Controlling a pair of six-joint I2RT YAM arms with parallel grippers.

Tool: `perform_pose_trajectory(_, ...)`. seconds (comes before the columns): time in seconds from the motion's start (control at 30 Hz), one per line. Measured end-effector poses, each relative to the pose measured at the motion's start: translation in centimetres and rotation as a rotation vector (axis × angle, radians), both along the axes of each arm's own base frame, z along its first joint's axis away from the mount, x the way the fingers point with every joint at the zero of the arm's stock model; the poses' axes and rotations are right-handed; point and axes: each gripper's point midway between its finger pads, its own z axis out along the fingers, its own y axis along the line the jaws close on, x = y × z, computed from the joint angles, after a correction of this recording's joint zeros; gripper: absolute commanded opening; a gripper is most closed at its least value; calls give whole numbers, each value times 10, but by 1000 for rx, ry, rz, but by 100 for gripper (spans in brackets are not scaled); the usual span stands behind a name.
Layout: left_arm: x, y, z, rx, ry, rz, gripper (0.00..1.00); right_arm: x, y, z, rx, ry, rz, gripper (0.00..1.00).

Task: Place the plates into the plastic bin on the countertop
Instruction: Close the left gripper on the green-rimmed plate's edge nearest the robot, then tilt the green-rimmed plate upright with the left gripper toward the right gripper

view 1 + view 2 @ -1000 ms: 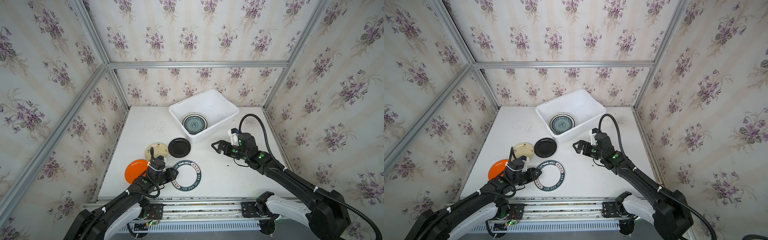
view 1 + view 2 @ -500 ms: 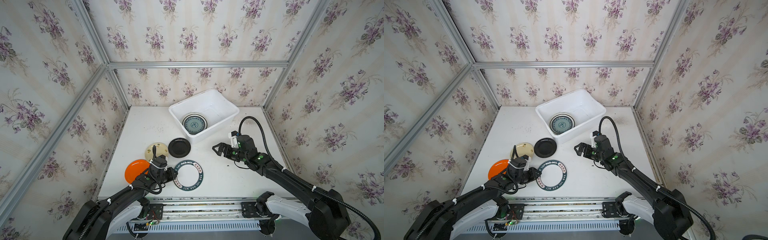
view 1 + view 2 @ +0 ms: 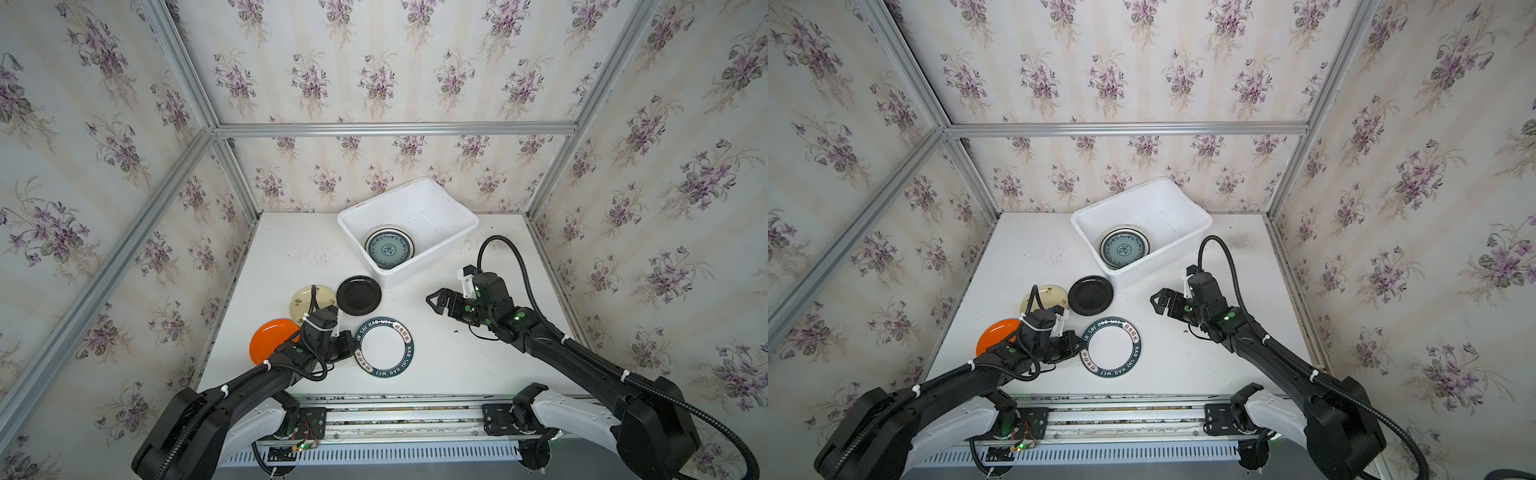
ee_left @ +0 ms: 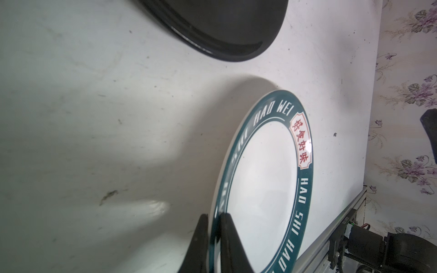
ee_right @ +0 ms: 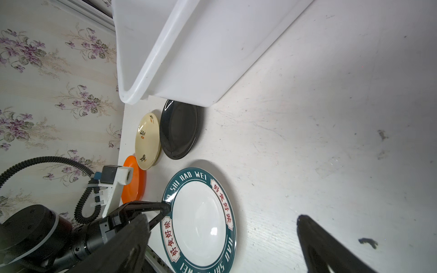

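A white plate with a dark teal lettered rim (image 3: 385,348) (image 3: 1111,348) lies near the front of the countertop (image 3: 478,365). My left gripper (image 3: 352,345) (image 4: 214,227) is shut on its left rim, one finger above and one below. A black plate (image 3: 358,295), a cream plate (image 3: 309,301) and an orange plate (image 3: 270,338) lie to its left and behind it. The plastic bin (image 3: 419,199) stands at the back, with a teal-patterned plate (image 3: 389,249) inside on top of another. My right gripper (image 3: 432,302) (image 5: 221,217) hovers open, right of the black plate.
Flowered walls with aluminium framing (image 3: 395,129) close the countertop on three sides. The arms' base rail (image 3: 395,415) runs along the front edge. The left arm's cable (image 3: 313,299) crosses over the cream plate. Dark scuff specks (image 3: 456,331) mark the surface.
My left gripper has closed on the lettered plate's rim, and the plate has shifted slightly to the right. My right gripper has drifted a little toward the front, still open.
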Motion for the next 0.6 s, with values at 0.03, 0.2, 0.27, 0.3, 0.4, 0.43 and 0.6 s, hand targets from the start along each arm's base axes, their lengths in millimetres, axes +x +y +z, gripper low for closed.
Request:
perform_pose_trajectory(0.03,0,0,1,-3,-3,-1,6,0,0,-1,4,5,-5,100)
perform_pose_trajectory(0.2,1,-2,7,-17,-22,-3,1,-1,-1,-2,5,2,-4,100)
perform_pose_trajectory(0.27,2,-3,11,-23,-31,-4,0,-3,-1,-3,10,-3,-2,100)
perform_pose_trajectory(0.3,3,-3,13,-28,-36,-6,0,-5,-2,-3,13,-6,-1,100)
perform_pose_trajectory(0.4,4,-6,21,-42,-46,-14,0,-8,-4,-2,19,-15,-3,100)
perform_pose_trajectory(0.43,5,-6,23,-44,-51,-14,0,-8,-4,1,22,-24,-4,100)
perform_pose_trajectory(0.6,5,-7,34,-50,-59,-14,0,-10,-6,3,26,-33,-7,100)
